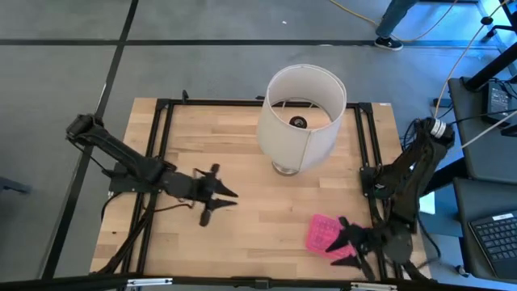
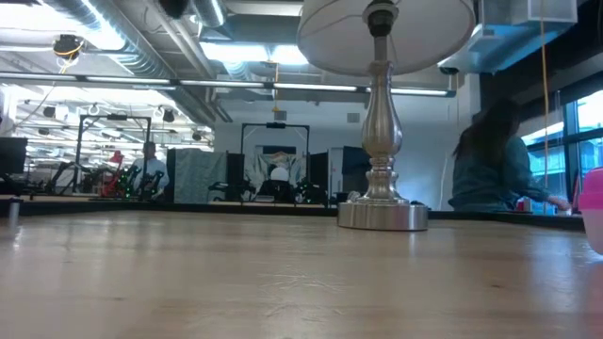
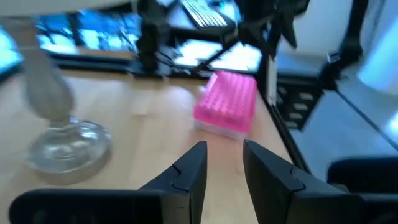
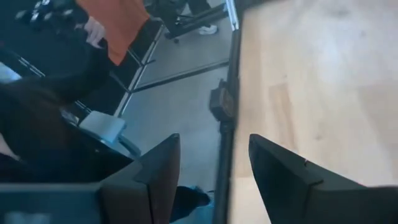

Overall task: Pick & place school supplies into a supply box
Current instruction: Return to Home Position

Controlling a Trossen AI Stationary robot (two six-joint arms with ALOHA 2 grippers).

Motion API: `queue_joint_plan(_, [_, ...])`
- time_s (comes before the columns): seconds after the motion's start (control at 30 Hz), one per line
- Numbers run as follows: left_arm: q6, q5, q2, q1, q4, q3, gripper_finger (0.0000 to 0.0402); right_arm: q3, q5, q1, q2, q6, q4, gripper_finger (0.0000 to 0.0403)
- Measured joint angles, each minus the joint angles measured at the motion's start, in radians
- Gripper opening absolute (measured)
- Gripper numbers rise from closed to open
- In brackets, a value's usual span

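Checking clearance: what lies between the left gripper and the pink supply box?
Nothing: bare wooden tabletop from left gripper to pink supply box, high view.

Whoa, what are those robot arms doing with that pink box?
Right now neither arm holds anything. The pink supply box lies with its lid down on the wooden table, near its right edge. The right gripper is open and empty, close by the box. The left gripper hangs open over the table's left half, pointing toward the box. A white lamp stands at the back.

Bright pink, dotted rectangular plastic box (image 3: 227, 102); plain white drum lampshade (image 1: 303, 113); shiny silver metal lamp base (image 2: 382, 215); pale wood-grain tabletop (image 1: 258, 210).
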Motion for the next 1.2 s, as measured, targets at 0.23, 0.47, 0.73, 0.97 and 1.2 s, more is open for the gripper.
queue_joint_plan(0.23, [0.036, -0.06, -0.205, -0.01, 0.198, -0.224, 0.0098, -0.238, -0.035, -0.03, -0.23, -0.109, 0.077, 0.0195])
queue_joint_plan(0.47, [0.049, -0.07, -0.359, 0.012, 0.26, -0.356, 0.0098, -0.431, -0.051, -0.03, -0.466, -0.285, 0.191, 0.0195])
queue_joint_plan(0.73, [0.074, -0.161, -0.495, 0.012, 0.24, -0.415, 0.0098, -0.629, -0.207, -0.106, -0.741, -0.475, 0.316, 0.0195])
queue_joint_plan(0.97, [0.109, -0.17, -0.535, 0.009, 0.218, -0.415, 0.0098, -0.691, -0.359, -0.239, -0.923, -0.59, 0.311, 0.0195])
queue_joint_plan(1.2, [0.125, -0.203, -0.583, 0.009, 0.161, -0.415, 0.0098, -0.696, -0.535, -0.397, -1.0, -0.599, 0.247, 0.0195])
